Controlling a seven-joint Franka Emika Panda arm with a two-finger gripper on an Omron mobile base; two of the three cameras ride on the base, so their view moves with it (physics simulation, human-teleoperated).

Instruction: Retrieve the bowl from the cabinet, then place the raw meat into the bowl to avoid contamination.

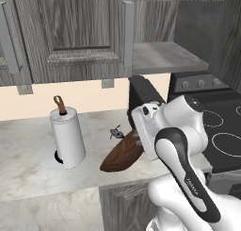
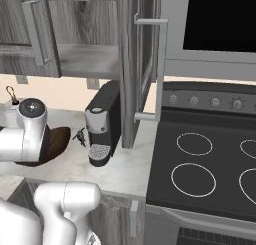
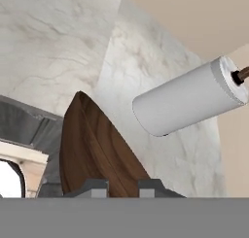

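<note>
Clearly the fingers are clenched on the bowl's rim, holding it tilted above the bench; the raw meat lies just behind it, toward the wall.

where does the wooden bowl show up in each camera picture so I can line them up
Left base view: the bowl sits lower centre, tilted, in front of the arm's hand.
Right base view: far left, bowl peeks out behind the arm's wrist.
Hand view: bowl fills the lower centre, edge-on, just above the tool tips.
Shared landmark: the paper-towel roll beside the bowl.
</note>
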